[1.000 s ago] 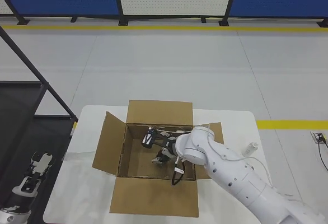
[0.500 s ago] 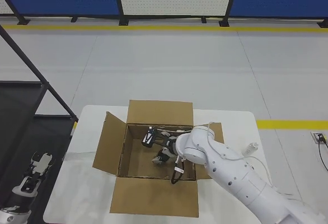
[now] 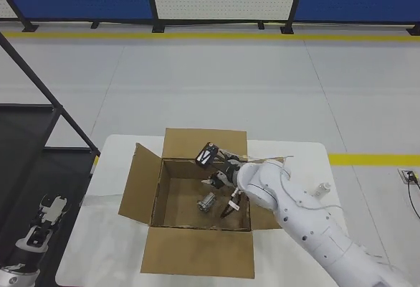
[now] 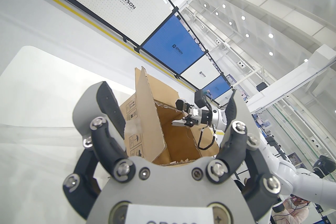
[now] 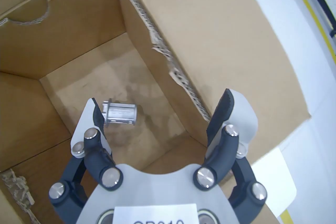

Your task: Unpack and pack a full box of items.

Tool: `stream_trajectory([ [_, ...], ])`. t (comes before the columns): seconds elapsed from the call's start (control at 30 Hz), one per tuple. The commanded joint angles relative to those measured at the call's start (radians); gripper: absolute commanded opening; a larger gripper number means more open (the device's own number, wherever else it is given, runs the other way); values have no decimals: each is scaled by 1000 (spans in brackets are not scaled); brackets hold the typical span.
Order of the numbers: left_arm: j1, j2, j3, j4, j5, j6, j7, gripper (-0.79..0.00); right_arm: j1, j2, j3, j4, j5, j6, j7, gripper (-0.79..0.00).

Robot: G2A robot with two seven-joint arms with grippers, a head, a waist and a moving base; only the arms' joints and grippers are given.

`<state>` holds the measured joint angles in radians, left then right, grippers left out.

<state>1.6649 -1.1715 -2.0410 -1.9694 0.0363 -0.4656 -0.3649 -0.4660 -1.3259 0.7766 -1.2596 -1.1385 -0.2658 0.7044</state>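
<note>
An open cardboard box [image 3: 168,201] stands in the middle of the white tabletop [image 3: 106,240], with all four flaps folded outward and its top edges torn and ragged in places. On the box floor, a little right of centre, a small silvery metal part [image 5: 119,113] lies on its side, a short cylinder with a flange at one end. The right end effector [image 5: 161,101] hangs over the right part of the box, angled down into it from the right wall, with its fingers spread wide and nothing between them. In its own wrist view the metal part sits well below it on the cardboard floor, seen through the gap, just beside the left fingertip. The left end effector [image 4: 168,96] is well apart from the box, down beyond the near left corner of the tabletop, facing the box's left flap; its fingers are also wide apart and empty. A small white object [image 3: 322,189] lies on the tabletop just right of the box's right flap. A black metal rack [image 3: 24,143] stands on the floor to the left of the tabletop.
</note>
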Motion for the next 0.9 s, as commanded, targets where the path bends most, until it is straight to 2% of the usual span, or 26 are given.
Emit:
stream_trajectory([
  [0.0, 0, 0, 0, 0, 0, 0, 0, 0, -90, 41, 105, -115, -52, 19, 31, 0],
  [0.2, 0, 0, 0, 0, 0, 0, 0, 0, -437, 137, 447, -483, -139, 26, 113, 0],
  [0.4, 0, 0, 0, 0, 0, 0, 0, 0, -733, 176, 726, -682, -143, 51, 81, 0],
  [0.5, 0, 0, 0, 0, 0, 0, 0, 0, -801, 182, 803, -680, -130, 72, 81, 0],
  [0.6, 0, 0, 0, 0, 0, 0, 0, 0, -825, 187, 861, -624, -99, 72, 99, 0],
  [0.73, 0, 0, 0, 0, 0, 0, 0, 0, -821, 195, 916, -522, -24, -8, 105, 0],
  [0.87, 0, 0, 0, 0, 0, 0, 0, 0, -777, 204, 912, -419, -5, -87, 157, 0],
])
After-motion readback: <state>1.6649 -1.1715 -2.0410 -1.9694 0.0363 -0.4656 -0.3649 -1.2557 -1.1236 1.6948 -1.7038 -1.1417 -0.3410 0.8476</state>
